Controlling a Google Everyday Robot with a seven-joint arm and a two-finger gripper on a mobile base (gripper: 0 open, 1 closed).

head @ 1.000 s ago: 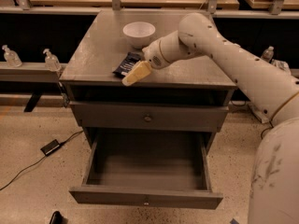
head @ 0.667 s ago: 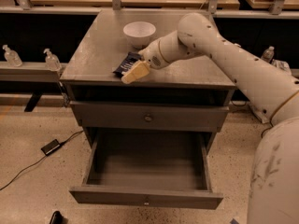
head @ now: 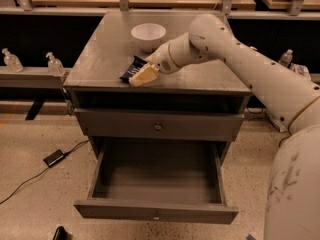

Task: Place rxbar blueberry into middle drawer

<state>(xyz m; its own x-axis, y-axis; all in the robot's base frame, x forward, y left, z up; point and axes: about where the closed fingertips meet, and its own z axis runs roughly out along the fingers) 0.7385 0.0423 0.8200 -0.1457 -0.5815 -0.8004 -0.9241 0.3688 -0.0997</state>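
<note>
The rxbar blueberry [head: 131,68], a dark flat wrapper with white print, lies on the grey cabinet top [head: 100,59] near its front left. My gripper [head: 143,75] is down on the bar's right end, its pale yellow fingers [head: 142,76] covering part of it. The middle drawer [head: 156,214] is pulled open below, wide and shallow, with nothing inside. The upper drawer front [head: 157,126] with its round knob is closed above it.
A white bowl [head: 148,35] stands on the cabinet top behind the bar. Two small bottles [head: 54,64] stand on a shelf at the left. A black box with a cable [head: 53,157] lies on the floor at the left.
The gripper has stayed at the bar with almost no movement. The bar and the drawer are where they were.
</note>
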